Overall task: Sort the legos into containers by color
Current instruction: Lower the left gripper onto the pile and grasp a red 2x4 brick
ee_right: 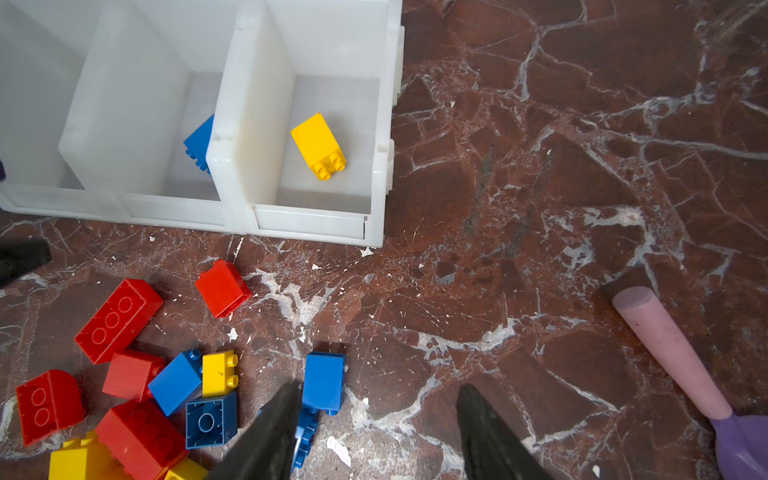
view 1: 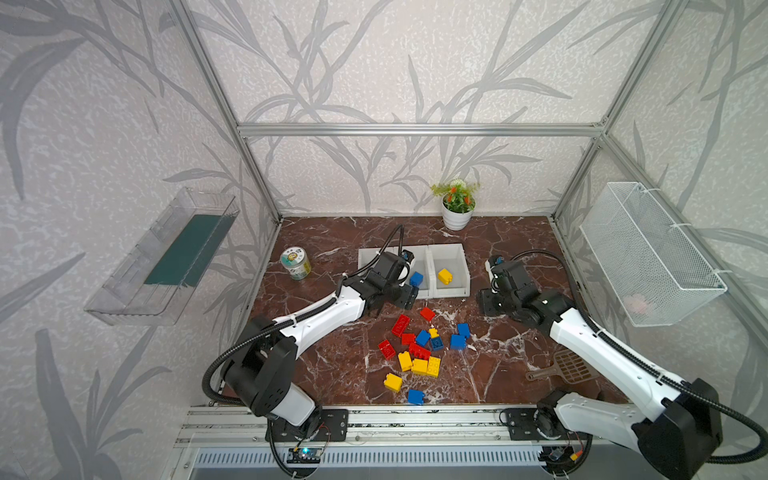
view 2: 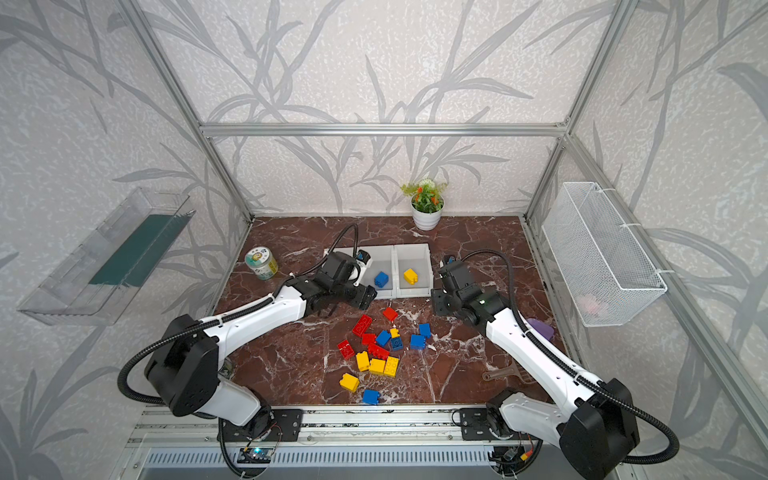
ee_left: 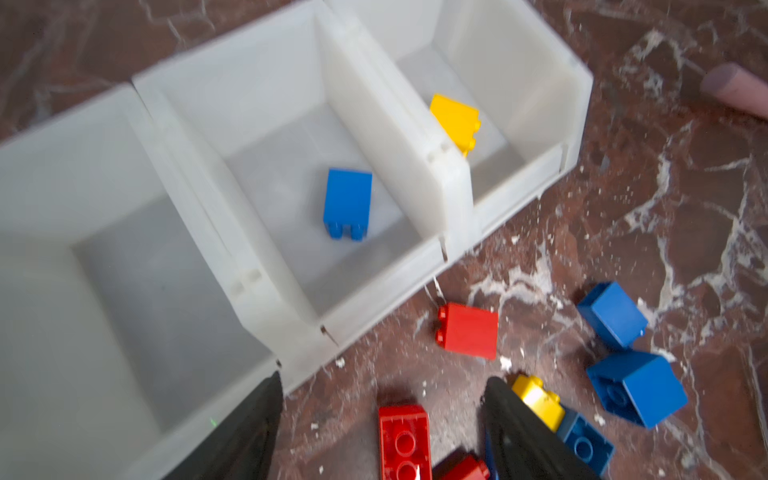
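- Both top views look down from high over the whole tabletop (view 1: pixel 332 374);
- both wrist views hover close, facing and sharing the containers (ee_left: pixel 386 124) and legos (ee_right: pixel 222 286)

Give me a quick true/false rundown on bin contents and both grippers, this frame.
1. The middle bin holds one blue brick. True.
2. The yellow brick shares that bin. False: it lies alone in the neighbouring end bin.
3. A red brick is binned. False: the other end bin shows no brick; the red bricks lie on the marble table.
4. The left gripper is open and empty. True.
5. The right gripper is clamped on a blue brick. False: its jaws stand open; a loose blue brick lies beside one finger.
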Controlling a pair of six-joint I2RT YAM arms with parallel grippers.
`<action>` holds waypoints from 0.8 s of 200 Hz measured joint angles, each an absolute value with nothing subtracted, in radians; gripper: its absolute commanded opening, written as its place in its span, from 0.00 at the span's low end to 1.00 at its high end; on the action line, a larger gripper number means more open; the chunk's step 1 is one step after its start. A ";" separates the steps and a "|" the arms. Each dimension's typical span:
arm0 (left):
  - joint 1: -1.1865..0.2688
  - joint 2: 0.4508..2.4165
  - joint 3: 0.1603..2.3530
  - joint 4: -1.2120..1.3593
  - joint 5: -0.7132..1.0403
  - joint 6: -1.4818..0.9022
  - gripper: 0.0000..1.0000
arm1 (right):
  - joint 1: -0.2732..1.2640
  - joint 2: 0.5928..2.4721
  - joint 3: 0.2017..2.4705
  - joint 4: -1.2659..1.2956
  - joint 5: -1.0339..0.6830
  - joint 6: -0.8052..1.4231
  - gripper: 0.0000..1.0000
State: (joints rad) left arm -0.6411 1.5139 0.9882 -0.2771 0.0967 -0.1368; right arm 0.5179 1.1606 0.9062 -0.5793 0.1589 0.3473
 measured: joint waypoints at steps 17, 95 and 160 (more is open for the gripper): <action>-0.646 1.501 0.922 -0.278 0.109 -0.163 0.79 | 0.518 1.173 0.905 -0.576 0.155 0.352 0.61; -0.676 1.586 0.896 -0.285 0.165 -0.203 0.76 | 0.518 1.224 0.906 -0.568 0.129 0.370 0.61; -0.708 1.655 0.902 -0.289 0.162 -0.202 0.67 | 0.518 1.224 0.906 -0.568 0.129 0.378 0.61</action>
